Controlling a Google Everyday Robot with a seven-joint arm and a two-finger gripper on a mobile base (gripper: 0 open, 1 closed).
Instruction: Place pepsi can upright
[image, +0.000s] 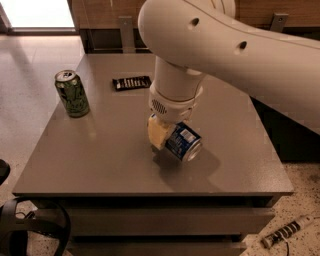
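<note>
The pepsi can (184, 143), dark blue with a silver end, is tilted on its side near the middle of the grey table (90, 165), silver end facing front right. It hangs just above the tabletop over its own shadow. My gripper (169, 140) comes down from the big white arm and is shut on the can. One yellowish finger (156, 133) shows on the can's left side; the other finger is hidden behind the can.
A green-and-black can (72, 93) stands upright at the table's left edge. A flat black ridged object (131, 82) lies at the back of the table. A black cable loop (30, 230) and a power strip (287, 231) lie on the floor.
</note>
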